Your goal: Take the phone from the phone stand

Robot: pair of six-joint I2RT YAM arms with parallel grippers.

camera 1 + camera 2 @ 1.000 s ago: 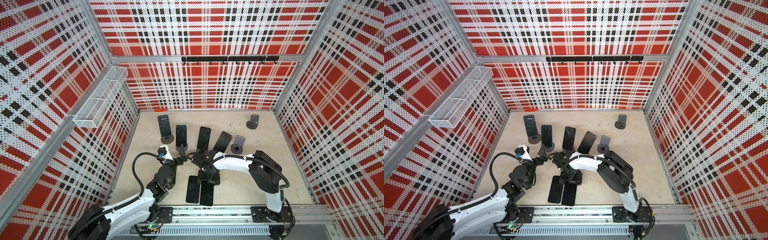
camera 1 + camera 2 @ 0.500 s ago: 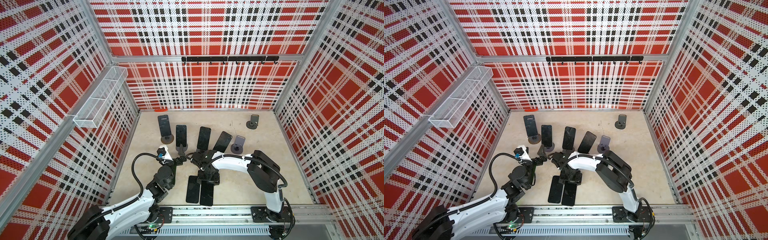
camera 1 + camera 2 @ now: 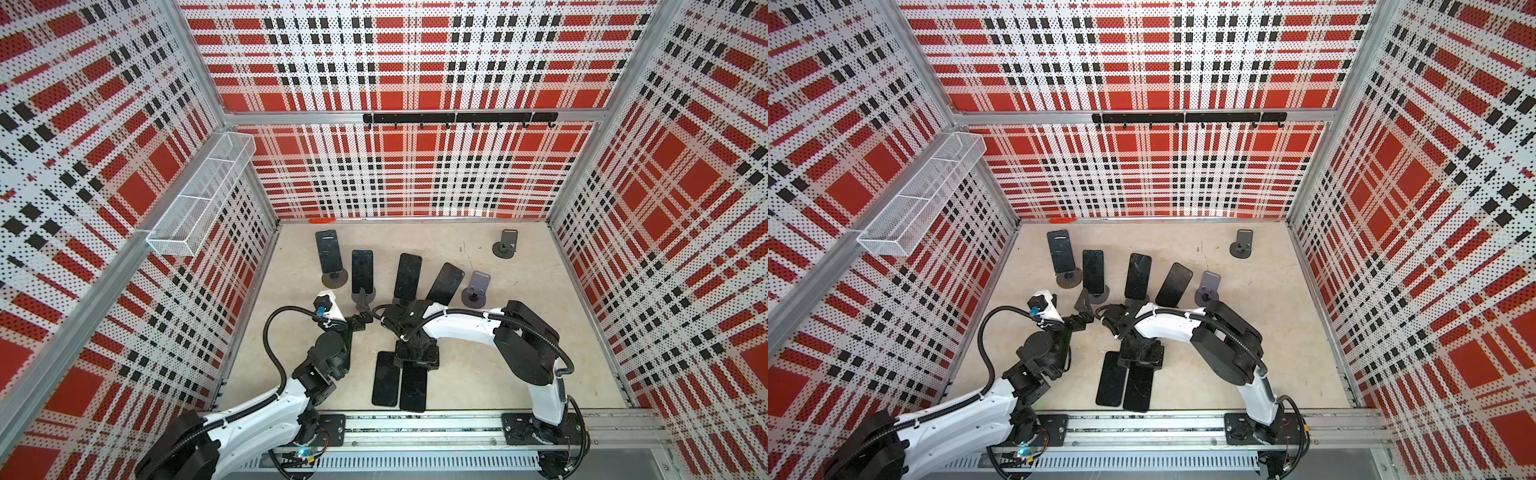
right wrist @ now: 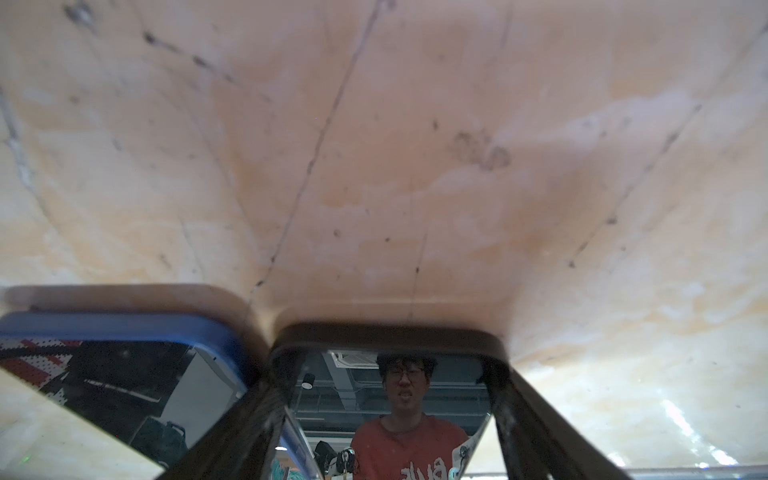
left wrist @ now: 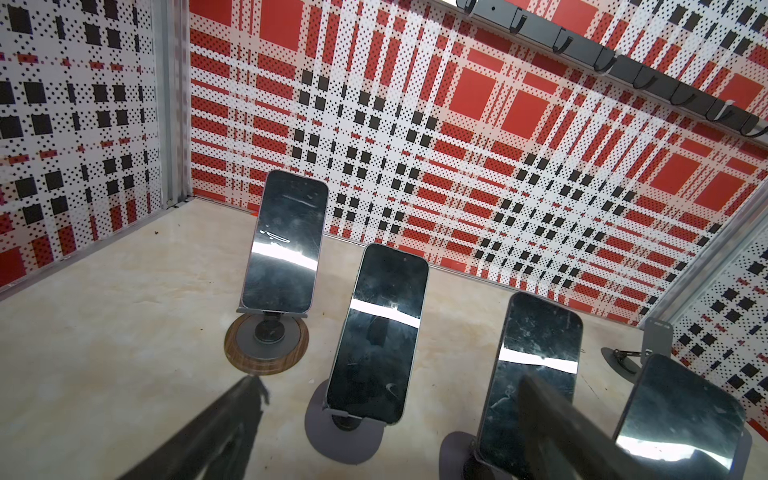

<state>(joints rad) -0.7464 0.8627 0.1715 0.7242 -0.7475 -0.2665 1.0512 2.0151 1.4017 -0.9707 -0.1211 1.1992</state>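
Nearest us, two phones lie flat side by side on the counter (image 3: 478,374): a blue-edged phone (image 4: 124,365) and a dark phone (image 4: 449,374). The right fingers (image 4: 249,424) straddle the end of the dark phone (whether they pinch it or have let go, we cannot tell). Just past that pair, the left fingers (image 5: 224,419) are spread wide and hold nothing. They point at the second standing phone (image 5: 378,332), which leans on its grey stand (image 5: 345,436).

Behind that, four phones in all lean on stands in a row. To their right are a pale empty stand (image 3: 477,286) and, furthest back, a dark empty stand (image 3: 506,245). Two stands bare and two phones laid flat: we judge about a third done, with four phones left to lift.
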